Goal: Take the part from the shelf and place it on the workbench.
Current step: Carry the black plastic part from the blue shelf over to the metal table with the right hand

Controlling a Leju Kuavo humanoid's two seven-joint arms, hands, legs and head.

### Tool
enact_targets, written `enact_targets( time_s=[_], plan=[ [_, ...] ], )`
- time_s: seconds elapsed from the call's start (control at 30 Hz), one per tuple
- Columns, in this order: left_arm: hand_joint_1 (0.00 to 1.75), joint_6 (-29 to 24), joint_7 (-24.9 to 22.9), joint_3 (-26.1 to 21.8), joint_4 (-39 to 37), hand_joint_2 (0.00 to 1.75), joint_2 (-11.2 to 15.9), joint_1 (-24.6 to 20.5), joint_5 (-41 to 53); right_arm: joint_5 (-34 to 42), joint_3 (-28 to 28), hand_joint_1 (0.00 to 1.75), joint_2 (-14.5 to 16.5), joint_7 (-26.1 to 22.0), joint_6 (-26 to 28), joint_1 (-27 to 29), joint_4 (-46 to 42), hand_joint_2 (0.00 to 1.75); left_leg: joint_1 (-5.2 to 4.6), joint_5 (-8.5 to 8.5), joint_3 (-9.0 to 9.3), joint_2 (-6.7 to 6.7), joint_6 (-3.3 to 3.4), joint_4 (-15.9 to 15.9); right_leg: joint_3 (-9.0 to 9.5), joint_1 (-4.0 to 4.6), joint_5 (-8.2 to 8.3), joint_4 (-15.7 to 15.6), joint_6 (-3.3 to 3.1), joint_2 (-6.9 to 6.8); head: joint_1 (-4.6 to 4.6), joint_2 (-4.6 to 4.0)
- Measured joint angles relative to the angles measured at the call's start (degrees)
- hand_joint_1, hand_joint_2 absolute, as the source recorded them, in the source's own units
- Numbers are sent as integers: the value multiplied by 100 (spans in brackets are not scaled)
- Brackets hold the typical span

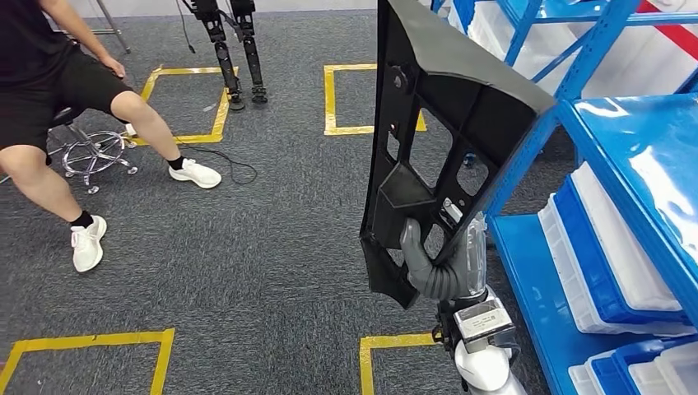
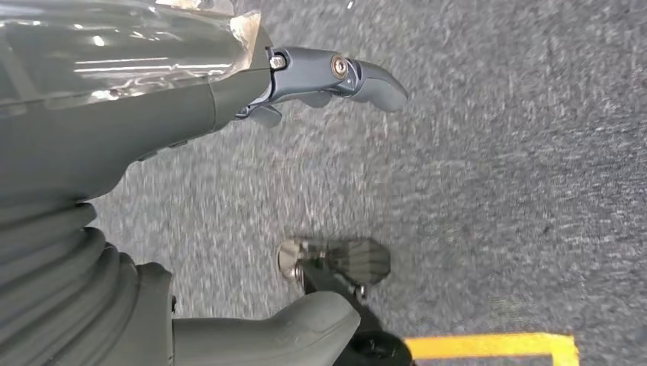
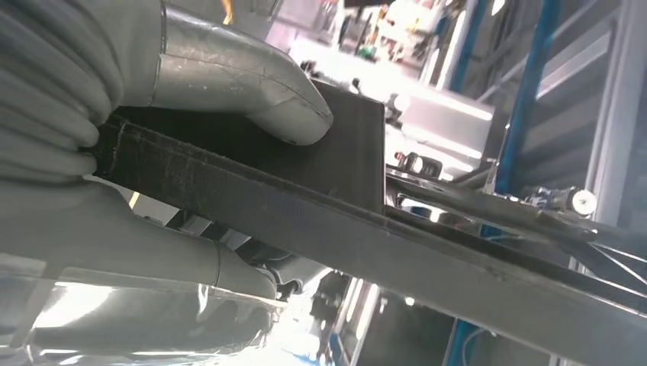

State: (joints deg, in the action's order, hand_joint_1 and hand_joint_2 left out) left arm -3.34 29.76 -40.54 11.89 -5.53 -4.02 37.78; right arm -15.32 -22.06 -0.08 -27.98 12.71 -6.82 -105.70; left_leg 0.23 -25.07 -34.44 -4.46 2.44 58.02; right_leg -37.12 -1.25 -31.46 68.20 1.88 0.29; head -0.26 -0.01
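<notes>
Part [image 1: 428, 123]: black ribbed panel, upright beside the blue shelf [image 1: 634, 140] | right hand [image 1: 432, 263] grips its lower edge; left hand [image 2: 229, 84] spread, empty | we judge it stiff, top-heavy, best gripped near ribs.

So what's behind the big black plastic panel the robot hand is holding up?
Behind the black plastic panel, gripped by the right robot hand, grey carpet and a yellow taped floor square show at its left edge, the blue metal shelf at its right. The floor directly behind is hidden.
</notes>
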Motion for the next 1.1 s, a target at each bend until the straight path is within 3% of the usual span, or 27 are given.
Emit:
enact_targets(
  time_s=[0.07,0.13,0.2,0.27,0.33,0.4,0.43,0.5,0.57,0.63,0.7,0.77,0.87,0.9,0.93,0.97,1.03,1.1],
  plan=[
    [0,-7,4,-1,0,175,4,4,1,-3,20,175,-1,-2,-34,8,-16,175,-7,-34,-14,-139,-57,53,279,-37,275,-653,44,133,2,-1],
    [0,-15,7,-2,0,175,9,19,2,-8,23,175,2,-10,-51,20,-21,175,-5,-52,-47,-221,-125,80,372,-21,347,-846,-20,174,-4,-2],
    [0,-15,10,-2,-1,175,9,47,7,-11,24,175,9,-26,-54,19,-22,175,25,-57,-70,-231,-177,87,394,-7,372,-864,-100,95,-10,0],
    [0,2,16,-2,-2,175,4,59,23,-11,27,175,30,-44,-54,6,-22,175,33,-207,-175,8,-225,322,417,-14,385,-892,-178,7,-36,-1],
    [0,30,22,-2,-2,175,0,44,55,-11,32,175,45,-56,-54,8,-23,175,39,-525,-481,309,-267,947,433,7,374,-904,-240,-103,-65,-1],
    [0,58,26,-2,-2,175,2,36,79,-11,38,175,45,-60,-54,25,-24,175,52,-728,-804,404,-289,1540,435,37,357,-903,-272,-233,-70,0],
    [0,71,28,-2,-2,175,4,39,84,-11,40,175,45,-62,-54,33,-24,175,54,-693,-850,422,-289,1600,438,47,349,-903,-283,-295,-71,-1],
    [0,89,37,-2,-2,175,10,45,89,-10,41,175,46,-67,-54,43,-25,175,50,-381,-617,502,-261,1116,454,60,331,-903,-292,-411,-73,-1],
    [0,95,48,-2,-1,175,16,31,90,-9,45,175,47,-74,-54,48,-26,175,12,-119,-254,725,-210,411,476,93,304,-903,-268,-508,-69,0],
    [0,102,55,-1,-1,175,19,13,89,-16,48,175,51,-86,-54,70,-28,175,-43,-77,-122,818,-160,136,496,118,277,-909,-221,-597,-62,0],
    [0,104,49,-1,-2,175,23,15,83,-35,49,175,58,-96,-53,95,-39,175,-54,-55,-107,681,-97,90,514,123,254,-920,-165,-679,-60,0],
    [0,103,34,-2,-2,175,21,22,78,-50,49,175,62,-102,-53,100,-60,175,-28,0,-42,556,-26,-3,472,117,149,-755,-131,-525,-54,0],
    [0,103,25,-2,-2,175,17,5,78,-55,52,175,51,-108,-54,118,-82,175,-5,34,6,354,32,-50,1,82,-288,257,-172,-121,-20,0],
    [0,103,24,-2,-2,175,17,2,78,-57,53,175,46,-108,-54,133,-83,175,-5,32,7,269,34,-49,-176,73,-387,577,-163,-76,-8,-1],
    [0,103,22,-2,-2,175,17,5,78,-60,54,175,44,-107,-54,146,-83,175,-5,31,10,181,33,-46,-266,63,-388,701,-128,-60,-8,-1],
    [0,103,20,-2,-2,175,16,9,78,-61,54,175,43,-107,-54,154,-84,175,-3,29,16,94,29,-42,-242,53,-292,592,-76,-48,-7,-1],
    [0,103,14,-2,-2,175,12,14,78,-62,53,175,43,-107,-54,156,-86,175,3,15,27,-73,4,-26,62,9,72,-142,36,76,-5,0],
    [0,103,13,-2,-2,175,10,12,77,-63,52,175,44,-107,-62,156,-91,175,-9,-14,-1,-216,-58,26,324,-32,329,-759,49,262,-6,0]
  ],
)
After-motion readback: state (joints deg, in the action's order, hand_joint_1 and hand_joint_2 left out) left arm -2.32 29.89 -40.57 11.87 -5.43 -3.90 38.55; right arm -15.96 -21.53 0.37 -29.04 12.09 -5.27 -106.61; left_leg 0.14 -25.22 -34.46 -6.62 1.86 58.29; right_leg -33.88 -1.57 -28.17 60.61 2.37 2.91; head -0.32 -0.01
